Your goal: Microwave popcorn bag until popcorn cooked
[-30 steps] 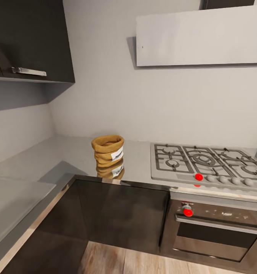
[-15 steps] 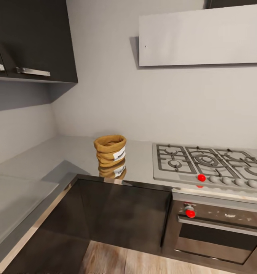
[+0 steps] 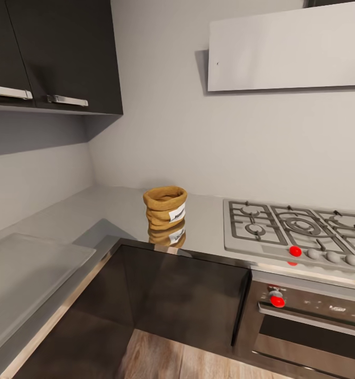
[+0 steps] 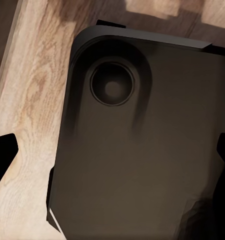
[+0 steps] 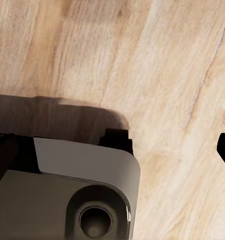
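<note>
The popcorn bag (image 3: 165,207), a squat tan-brown sack with a white label, stands upright on the glossy grey countertop (image 3: 93,210) near its front edge, left of the hob. Its reflection shows in the surface below it. The microwave is out of view. In the left wrist view, my left gripper (image 4: 112,157) hangs open over the robot's dark base (image 4: 142,150), its fingertips (image 4: 2,160) far apart at the picture's edges. My right gripper (image 5: 112,150) is open too, above the wood floor (image 5: 157,75), holding nothing.
A steel gas hob (image 3: 298,231) with a red knob lies right of the bag, over a built-in oven (image 3: 308,321). Dark wall cabinets (image 3: 56,52) hang at the upper left, a grey hood panel (image 3: 287,50) at the upper right. The counter turns a corner along the left wall (image 3: 24,268).
The whole head picture has shifted right, so the camera has moved. The bag stands where it was on the counter.
</note>
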